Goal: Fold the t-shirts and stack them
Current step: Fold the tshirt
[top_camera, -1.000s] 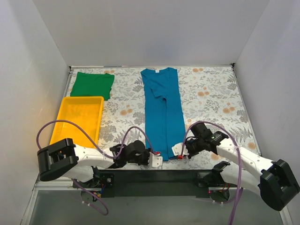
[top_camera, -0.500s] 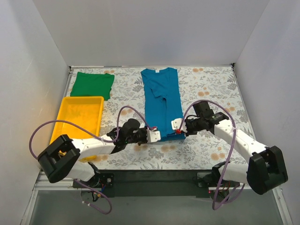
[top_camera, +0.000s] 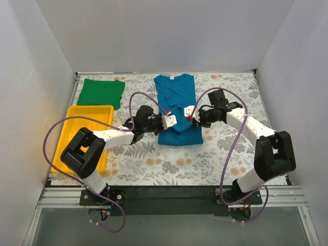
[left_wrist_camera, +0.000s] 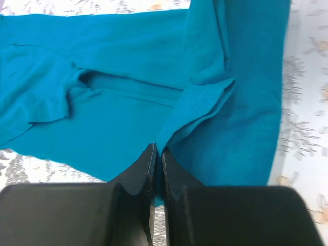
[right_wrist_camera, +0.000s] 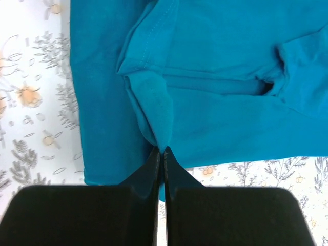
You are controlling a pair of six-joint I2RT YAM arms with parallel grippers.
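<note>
Now the left pincer (top_camera: 171, 120) and right pincer (top_camera: 189, 113) each pinch a hem corner of the teal shirt (top_camera: 177, 95), right of the tray (top_camera: 92, 107) (green shirt (top_camera: 101, 93) beyond the tray); uneven travel could skew the fold, or thin cloth could slip free.

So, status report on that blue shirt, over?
Left end effector shut on teal shirt hem. Right end effector shut on it too. Hem held over shirt's middle, fold half made. Green shirt and tray off to the side.

No legible txt, labels, brands or nos. in any view.
</note>
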